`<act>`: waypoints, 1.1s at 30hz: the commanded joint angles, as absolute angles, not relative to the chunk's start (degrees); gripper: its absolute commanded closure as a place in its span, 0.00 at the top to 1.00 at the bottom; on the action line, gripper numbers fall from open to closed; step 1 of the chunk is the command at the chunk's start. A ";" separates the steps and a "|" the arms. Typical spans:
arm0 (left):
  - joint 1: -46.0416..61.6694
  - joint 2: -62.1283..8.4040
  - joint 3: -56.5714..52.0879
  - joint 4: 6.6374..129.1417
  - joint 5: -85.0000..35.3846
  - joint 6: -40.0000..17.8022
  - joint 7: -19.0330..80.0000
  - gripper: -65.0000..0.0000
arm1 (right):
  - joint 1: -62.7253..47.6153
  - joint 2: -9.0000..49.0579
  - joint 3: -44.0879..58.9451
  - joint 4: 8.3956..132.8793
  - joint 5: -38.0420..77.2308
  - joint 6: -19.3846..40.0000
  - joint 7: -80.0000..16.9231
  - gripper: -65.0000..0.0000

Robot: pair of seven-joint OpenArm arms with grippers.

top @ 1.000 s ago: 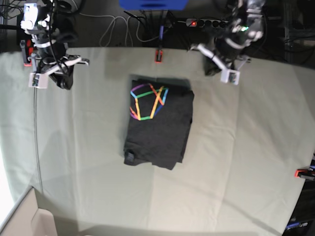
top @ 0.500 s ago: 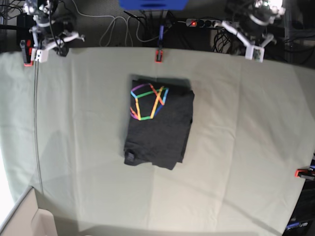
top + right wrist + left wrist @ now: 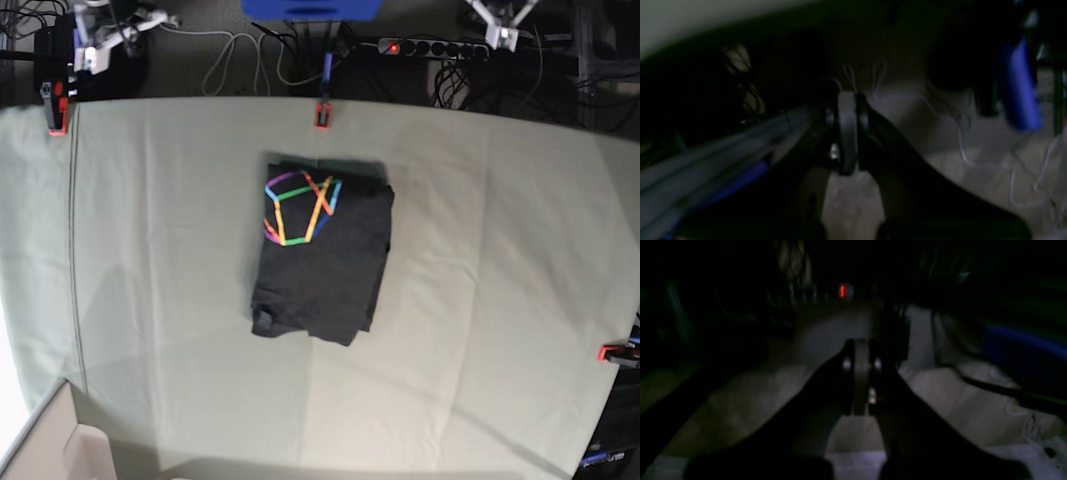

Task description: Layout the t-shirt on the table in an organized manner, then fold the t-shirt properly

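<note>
Overhead, in the base view, the t-shirt is seen lying near the middle of the table as a compact dark rectangle, print side up, with the rainbow line print toward its far end. Its edges are fairly square, though a small lump of fabric is noted at the near left corner. Both arms are still moving, beyond the far edge: the right gripper at the top left corner, the left gripper at the top right, each well apart from the shirt. A red clamp is fixed at the far edge, just beyond the shirt. The folding is judged to be done, and the step in hand appears to be the retreat to rest. Little more is called for; at most, the lumpy corner could be smoothed, for which an arm would have to be brought back over the cloth.

In the left wrist view, dark and blurred, the left gripper is shown with its jaws pressed together and nothing between them; a power strip light glows red behind.

In the right wrist view, equally dim, the right gripper is likewise seen closed on nothing, with loose white cables on the floor beyond. The shirt is not visible in either wrist view.
</note>
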State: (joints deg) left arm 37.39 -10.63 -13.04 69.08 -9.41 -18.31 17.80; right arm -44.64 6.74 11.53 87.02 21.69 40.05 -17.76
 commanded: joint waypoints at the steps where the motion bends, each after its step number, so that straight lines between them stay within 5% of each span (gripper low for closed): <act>1: 35.30 -10.95 -12.97 66.86 -10.07 -18.59 16.66 0.00 | -43.91 7.08 10.68 85.05 22.29 40.00 -17.36 0.00; 17: 6.90 -10.15 4.18 9.19 -10.51 -18.07 -10.86 0.00 | -22.20 6.90 1.45 32.13 22.29 40.00 2.86 0.00; 22: 4.44 -8.40 4.70 6.73 -10.15 -17.98 -11.65 0.00 | -10.95 5.41 -2.77 7.87 22.37 40.00 16.75 0.00; 25: 3.21 -8.22 4.62 6.46 -10.15 -17.98 -8.40 0.00 | -8.84 3.82 -5.67 3.30 22.37 28.97 22.81 0.00; 30: 2.68 -8.22 5.14 6.55 -10.07 -17.89 -6.29 0.00 | -9.36 0.66 -9.63 6.02 22.37 -3.38 26.95 0.00; 33: 2.07 -8.22 7.43 6.64 -10.07 -17.89 -6.55 0.00 | -9.36 -0.40 -11.56 6.02 22.37 -14.73 28.18 0.00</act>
State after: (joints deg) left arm 1.89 -8.05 7.44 6.50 -10.11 -17.63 -6.24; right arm -8.67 -0.95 -11.60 6.11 22.33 -15.62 27.29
